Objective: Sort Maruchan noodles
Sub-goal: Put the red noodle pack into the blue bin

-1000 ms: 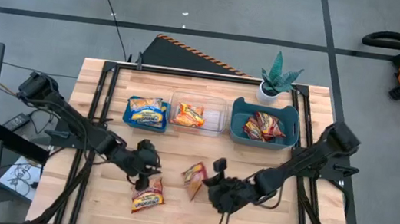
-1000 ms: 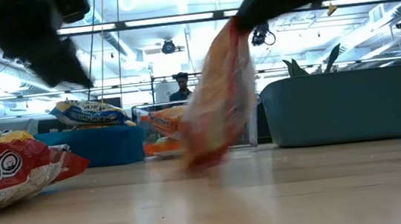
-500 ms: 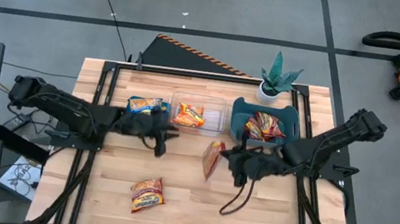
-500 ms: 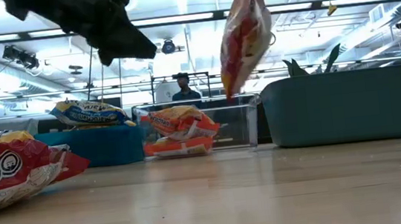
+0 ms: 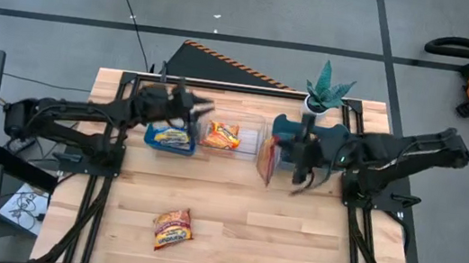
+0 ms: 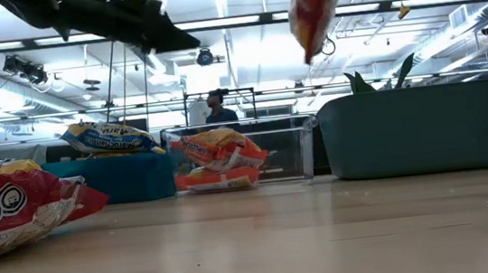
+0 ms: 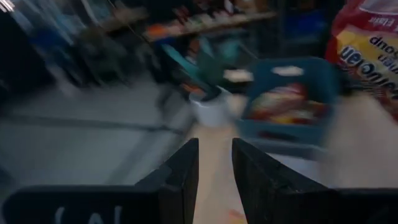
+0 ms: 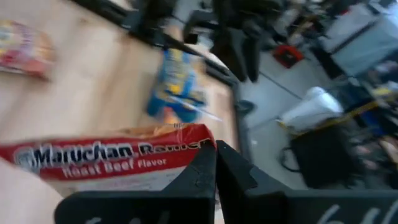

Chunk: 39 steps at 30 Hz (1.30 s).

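Note:
A red-silver Maruchan packet (image 5: 265,160) hangs in my right gripper (image 5: 280,154) beside the teal bin's (image 5: 343,137) left wall; in the low view it (image 6: 314,6) hangs high above the bins. The teal bin holds red packets (image 5: 309,148). An orange packet (image 5: 223,135) lies in the clear bin (image 5: 254,120), and a blue-and-yellow packet (image 5: 171,134) in the blue bin (image 5: 153,143). One more red packet (image 5: 172,229) lies flat on the table near its front edge. My left gripper (image 5: 205,108) hovers open and empty above the blue bin's far side. My right gripper (image 8: 216,155) pinches the red-silver packet between its two fingers at one edge (image 8: 200,134), beside the printed "Roast Beef Flavor" face. The fingers come from the table's right. The packet is lifted clear and hangs on edge below them.
A potted plant (image 5: 323,96) stands at the far edge behind the teal bin. The three bins sit in a row along the far half of the table. The near half is bare wood apart from the one red packet (image 6: 16,210).
My right gripper lifted the red-silver packet off the table's middle and carried it up and toward the far right, to the teal bin's left wall. My left gripper rose from beside the near red packet and swung to the far edge, above the blue bin.

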Tool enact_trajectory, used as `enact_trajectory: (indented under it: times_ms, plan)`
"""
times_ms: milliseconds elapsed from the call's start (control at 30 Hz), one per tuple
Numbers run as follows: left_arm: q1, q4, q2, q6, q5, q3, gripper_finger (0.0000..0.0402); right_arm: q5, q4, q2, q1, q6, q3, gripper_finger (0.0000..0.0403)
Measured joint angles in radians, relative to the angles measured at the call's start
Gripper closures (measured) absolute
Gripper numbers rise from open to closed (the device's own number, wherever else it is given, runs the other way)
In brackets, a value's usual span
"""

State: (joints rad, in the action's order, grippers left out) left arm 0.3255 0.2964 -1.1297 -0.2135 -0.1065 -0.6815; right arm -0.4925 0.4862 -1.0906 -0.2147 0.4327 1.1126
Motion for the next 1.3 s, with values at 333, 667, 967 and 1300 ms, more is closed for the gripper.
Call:
enact_trajectory:
  times_ms: [333, 667, 967, 1300]
  plan:
    - [0.211, 0.265, -0.001, -0.272, -0.001, 0.0, 0.0299, 0.081, -0.048, 0.141, 0.323, 0.12, 0.0, 0.0395]
    - [0.34, 0.209, -0.002, -0.044, 0.062, 0.001, 0.0299, 0.322, 0.141, 0.188, 0.589, -0.077, 0.0, 0.0395]
    - [0.284, 0.213, -0.002, 0.1, 0.256, 0.001, 0.0299, 0.28, 0.313, 0.13, 0.607, -0.228, -0.115, 0.0395]
    - [0.153, 0.056, -0.002, 0.436, 0.474, 0.001, 0.0299, 0.472, 0.109, 0.114, 0.542, -0.36, -0.383, 0.0395]
